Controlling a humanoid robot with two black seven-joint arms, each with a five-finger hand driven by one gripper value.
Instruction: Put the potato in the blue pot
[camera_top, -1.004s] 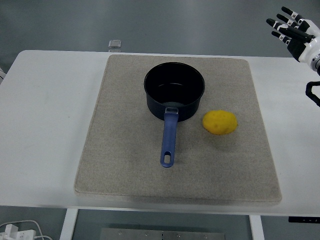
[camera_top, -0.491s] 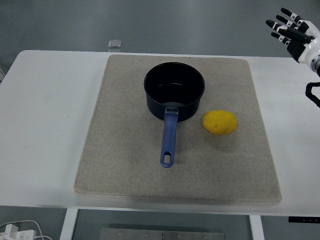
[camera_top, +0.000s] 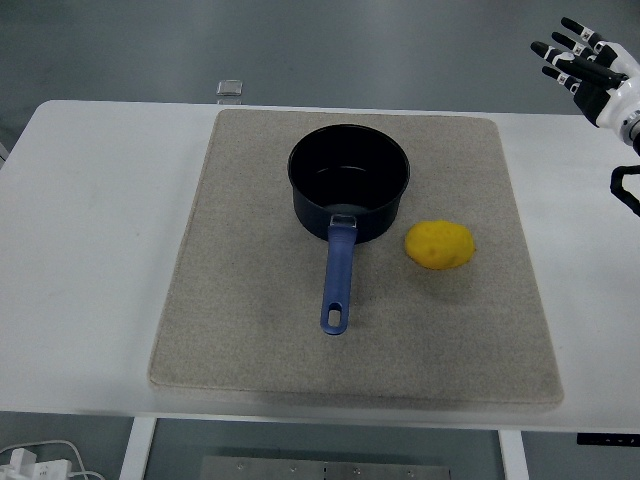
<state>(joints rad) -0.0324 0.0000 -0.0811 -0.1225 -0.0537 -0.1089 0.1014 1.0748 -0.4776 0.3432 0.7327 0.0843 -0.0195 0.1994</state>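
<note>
- Starting at your far left, you have one white table (camera_top: 90, 250), and near its bottom-left corner, below the table edge, a white cable and plug (camera_top: 25, 462) show on the floor.
- One small clear square object (camera_top: 230, 88) sits at the table's far edge, just beyond the mat's far-left corner.
- One beige mat (camera_top: 240, 340) covers the middle of the table, and both task items rest on it.
- You have one blue pot (camera_top: 349, 180), standing upright on the far half of the mat, with nothing visible inside. Its single blue handle (camera_top: 338, 280) runs toward the near edge of the table, tilted slightly to the left, with a hanging hole at its tip.
- You have one potato (camera_top: 439, 244), yellow and oval, lying on the mat just to the right of the pot and near the pot's front wall, apart from it. Its long axis runs roughly left to right, about square to the handle.
- One robot hand is in view: the right hand (camera_top: 588, 68), up at the top-right corner, raised beyond the table's far-right corner and well apart from the potato. Its fingers (camera_top: 560, 55) are spread wide and point up and to the left, holding nothing.
</note>
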